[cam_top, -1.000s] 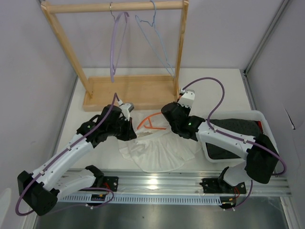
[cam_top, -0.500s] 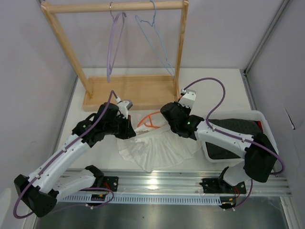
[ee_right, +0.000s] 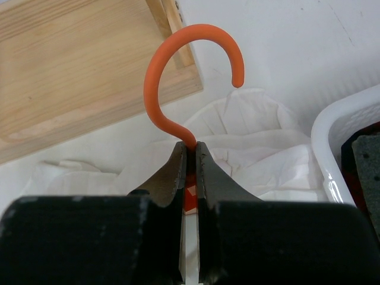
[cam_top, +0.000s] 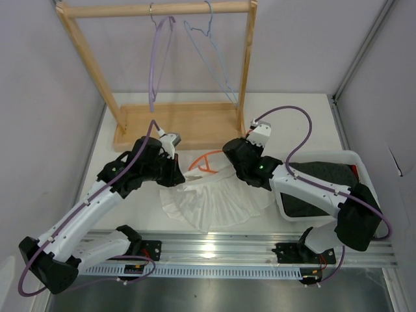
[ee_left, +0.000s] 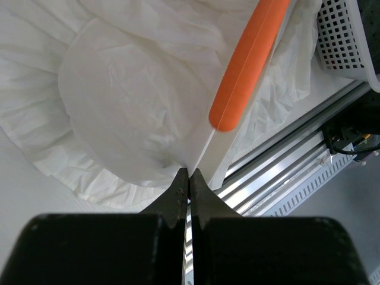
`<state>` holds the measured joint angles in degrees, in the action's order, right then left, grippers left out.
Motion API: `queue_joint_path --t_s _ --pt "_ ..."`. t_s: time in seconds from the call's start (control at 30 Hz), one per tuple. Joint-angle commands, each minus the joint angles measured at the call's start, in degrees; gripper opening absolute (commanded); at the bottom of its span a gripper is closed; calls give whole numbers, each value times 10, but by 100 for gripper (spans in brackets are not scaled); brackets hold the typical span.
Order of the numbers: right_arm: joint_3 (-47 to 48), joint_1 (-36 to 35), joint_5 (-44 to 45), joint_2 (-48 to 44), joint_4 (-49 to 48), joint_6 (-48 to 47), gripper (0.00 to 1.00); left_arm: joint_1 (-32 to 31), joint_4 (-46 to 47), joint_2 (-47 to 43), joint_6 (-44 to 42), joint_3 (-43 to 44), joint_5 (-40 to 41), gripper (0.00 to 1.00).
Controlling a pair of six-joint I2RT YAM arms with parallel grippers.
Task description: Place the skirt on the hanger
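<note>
Right wrist view: fingers (ee_right: 169, 178) hide hanger (ee_right: 151, 83) neck; skirt (ee_right: 249, 119) beneath.

Three clothes hangers: one thin orange plastic hanger (ee_left: 244, 71), one purple hanger (cam_top: 154, 65), one light blue wire hanger (cam_top: 220, 68). One white flared thin-fabric skirt (cam_top: 214, 205). One wooden rack (cam_top: 182, 127). One white mesh basket (cam_top: 364, 170), one dark cloth (cam_top: 318, 172). Two pincers: left pincer (ee_left: 189, 173), right pincer (ee_right: 189, 145).

The skirt (cam_top: 214, 205) is lying at the table's (cam_top: 305, 123) near edge before me, the hanger (ee_left: 248, 65) held up over its far side.
</note>
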<state>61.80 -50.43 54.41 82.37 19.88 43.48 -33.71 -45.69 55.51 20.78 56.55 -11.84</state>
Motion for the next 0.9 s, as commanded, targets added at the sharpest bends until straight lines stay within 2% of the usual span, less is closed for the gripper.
queue_joint_path --t_s 0.0,0.27,0.67,0.87 --pt "-12 -11 118 4 61 -12 0 8 -48 1 -18 45 30 0" --pt "-22 -31 150 16 79 21 0 8 -54 17 -20 70 39 0" --pt "2 -76 234 53 159 90 0 9 -79 23 -21 126 30 0" --pt "25 -107 221 47 130 49 0 8 -56 44 -16 125 16 0"
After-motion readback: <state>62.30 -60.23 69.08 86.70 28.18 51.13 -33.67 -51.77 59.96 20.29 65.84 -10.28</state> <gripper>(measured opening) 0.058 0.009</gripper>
